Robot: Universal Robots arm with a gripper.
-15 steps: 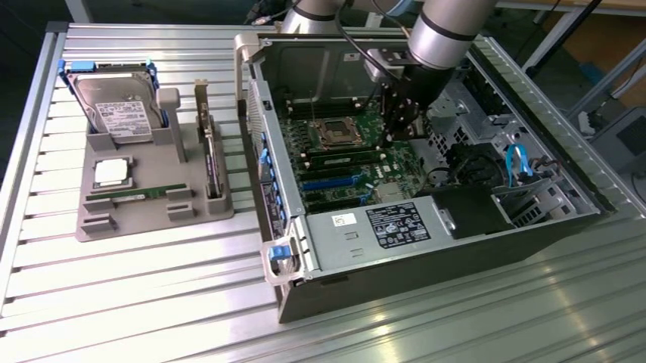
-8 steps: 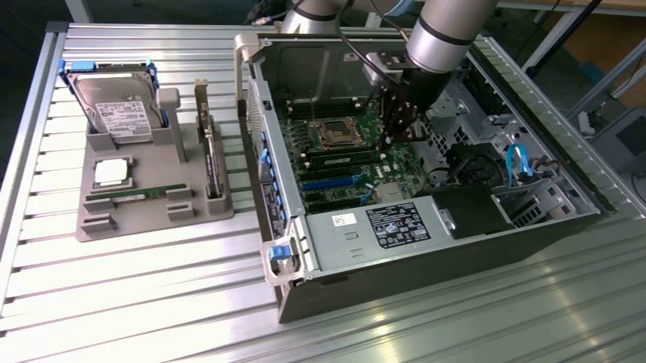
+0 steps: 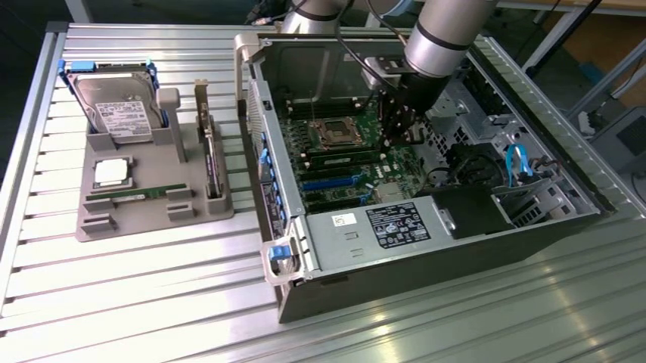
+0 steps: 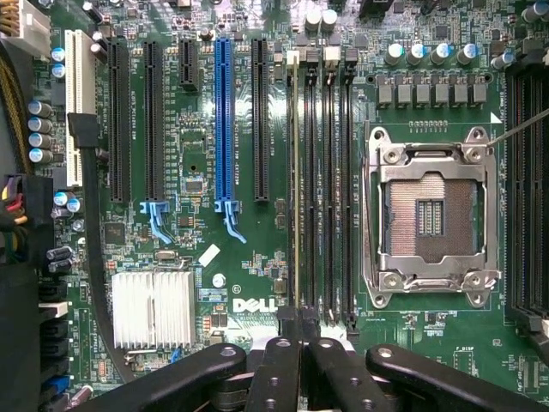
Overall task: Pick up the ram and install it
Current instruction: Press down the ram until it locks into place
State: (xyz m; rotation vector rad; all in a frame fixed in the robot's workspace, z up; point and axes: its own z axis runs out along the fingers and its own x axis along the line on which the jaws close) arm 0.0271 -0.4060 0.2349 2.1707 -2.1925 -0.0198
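Currently | gripper (image 4: 300,343) closed, set over memory slots (image 4: 330,189) inside computer case (image 3: 424,249) | ram (image 4: 297,180) seated edge-on in slot just ahead of fingertips | processor socket (image 4: 429,215) beside.

One grey tray (image 3: 151,223) sat at the exterior view's left, carrying one hard drive (image 3: 116,106), one processor chip (image 3: 111,172), one ram (image 3: 136,195) and one expansion card (image 3: 210,155). One open computer case (image 3: 424,257) stood at centre-right. Its motherboard (image 4: 249,257) bore one processor socket (image 4: 429,215), one blue slot (image 4: 223,120) and one finned heatsink (image 4: 153,309).
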